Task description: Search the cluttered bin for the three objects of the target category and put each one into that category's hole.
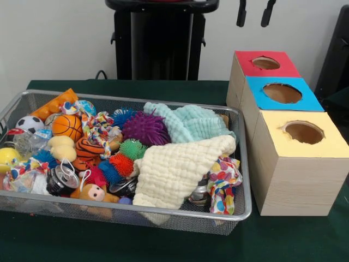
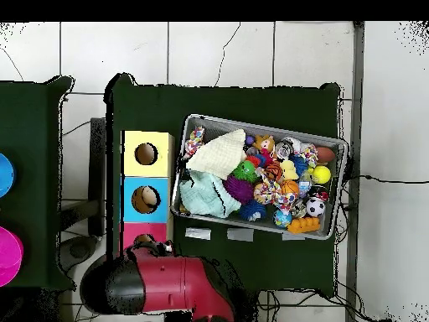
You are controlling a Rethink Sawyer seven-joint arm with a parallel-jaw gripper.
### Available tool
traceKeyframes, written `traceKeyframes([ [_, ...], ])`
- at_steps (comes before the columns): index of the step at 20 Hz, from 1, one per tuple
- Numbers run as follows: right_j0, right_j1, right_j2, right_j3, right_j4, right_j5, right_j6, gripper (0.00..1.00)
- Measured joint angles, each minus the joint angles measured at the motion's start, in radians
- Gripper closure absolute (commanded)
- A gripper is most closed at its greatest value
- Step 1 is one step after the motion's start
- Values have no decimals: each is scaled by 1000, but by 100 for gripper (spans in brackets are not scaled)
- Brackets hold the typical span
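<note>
Beside the wire basket (image 1: 242, 164) stand three wooden boxes in a row. The red box's round hole (image 1: 266, 63) is the one farthest from the basket. Up above that box hangs the gripper (image 1: 254, 13), well apart from the basket, with its two black fingers (image 1: 241, 13) spread open and nothing between them. Inside the basket, the striped tiger (image 1: 87, 148) lies under the basketball (image 1: 66, 126). The pale yellow toy (image 1: 61, 148) touches the tiger. The tan bear (image 1: 91, 192) sits by the basket's front wall. A cream cloth (image 1: 174, 169) covers part of the basket's right side.
</note>
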Motion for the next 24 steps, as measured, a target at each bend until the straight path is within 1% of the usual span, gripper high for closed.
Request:
traceKeyframes([
  [6, -3, 72, -23, -73, 0, 0, 0, 0],
  [12, -32, 142, -27, -151, 0, 0, 0, 0],
  [18, -98, 215, -27, -229, -3, 0, 0, 0],
  [24, -165, 272, -26, -302, -38, 0, 0, 0],
])
